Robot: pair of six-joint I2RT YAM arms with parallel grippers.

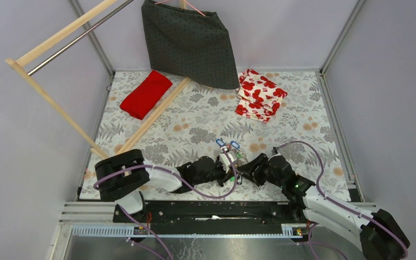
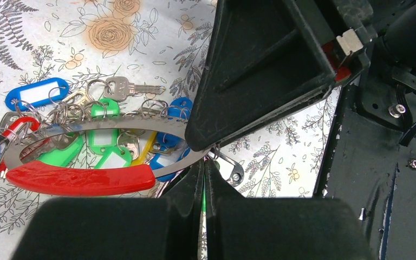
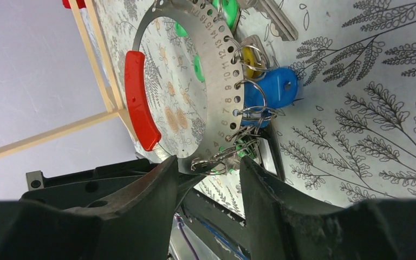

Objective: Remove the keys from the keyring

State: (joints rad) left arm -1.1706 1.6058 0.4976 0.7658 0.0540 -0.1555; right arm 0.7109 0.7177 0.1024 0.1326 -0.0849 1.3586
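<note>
The floral-printed surface (image 1: 206,116) carries everything, and both arms reach in low over its near edge and meet nose to nose. Between them is the keyring (image 2: 114,125), a broad, flat, silvery metal hoop punched with numbered holes, with a red plastic grip (image 2: 81,179) along one arc. It stands tilted off the surface. The left end effector (image 2: 205,162) is fully closed, pinching the hoop's thin rim just past the end of the red grip. The right end effector (image 3: 208,165) is about half open and grips nothing. One finger lies against the rim and the other is on the far side of a knot of wire loops.

The keys (image 2: 105,143), plastic-headed tags in green, blue, red and yellow plus one bare metal key (image 2: 132,86), fan out on the far side of the left end effector. They hang from small split rings (image 3: 249,114) threaded through the holes.

The main risk is the left hold: it is an edge pinch on slick sheet metal. A sideways tug from the right arm could twist the hoop out of it or swing it flat. The loops between the right fingers are bunched, so closing now could catch several at once, or the rim too. The arms would then pull against each other and free nothing. A half-seated loop could also spring loose and scatter the tags.
</note>
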